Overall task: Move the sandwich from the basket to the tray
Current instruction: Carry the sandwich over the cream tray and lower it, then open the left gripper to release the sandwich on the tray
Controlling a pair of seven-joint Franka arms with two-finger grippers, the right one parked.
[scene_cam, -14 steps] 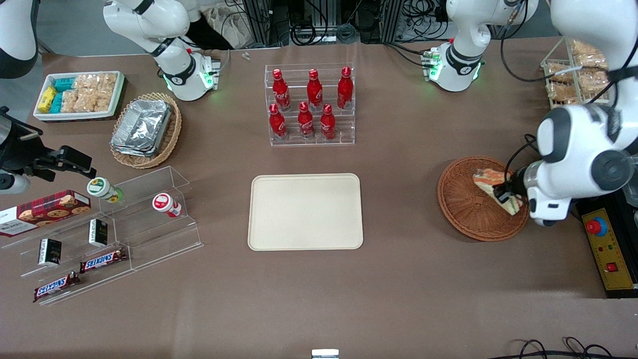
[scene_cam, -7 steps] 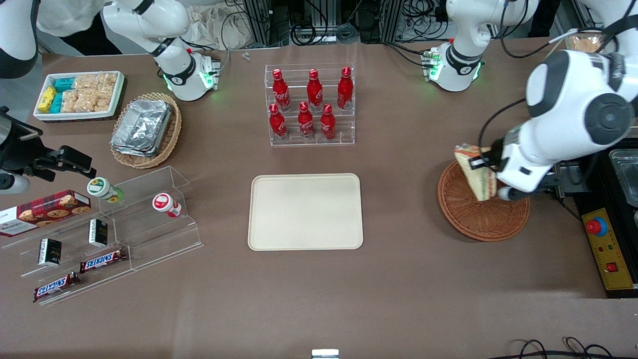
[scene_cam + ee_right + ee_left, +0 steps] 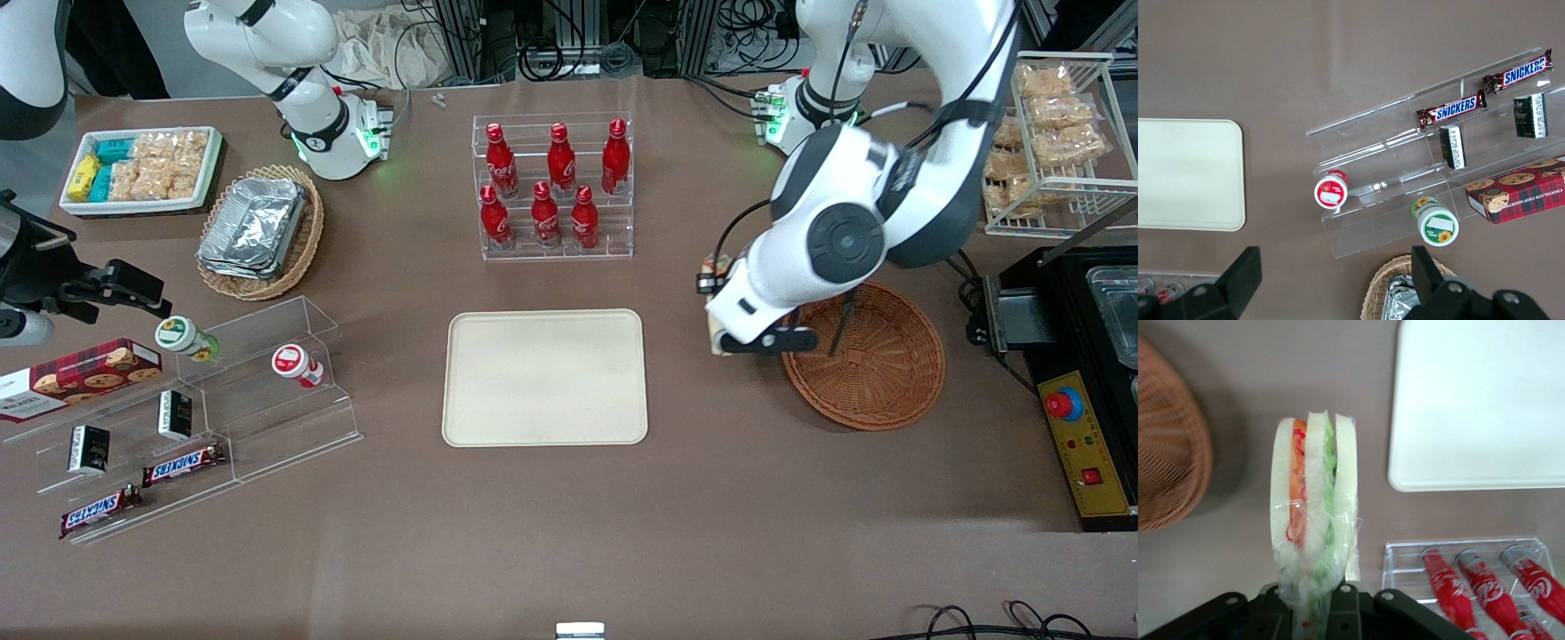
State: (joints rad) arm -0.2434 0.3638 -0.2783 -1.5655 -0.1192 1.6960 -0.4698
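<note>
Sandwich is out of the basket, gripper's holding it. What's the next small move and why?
Probably keep carrying it sideways toward the tray, then lower. The gripper is shut on the sandwich, which hangs above bare table between the basket and the tray, not yet over the tray. In the wrist view the tray's rim is close beside the sandwich, so only a short traverse looks needed before descending.

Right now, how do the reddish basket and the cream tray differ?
The basket is round, woven and reddish-brown; the tray is rectangular, smooth and cream. The basket has raised sloping sides; the tray is flat with a low rim. Both hold nothing: the sandwich is clamped in the gripper, above bare table between them. Both rest on the same table.
</note>
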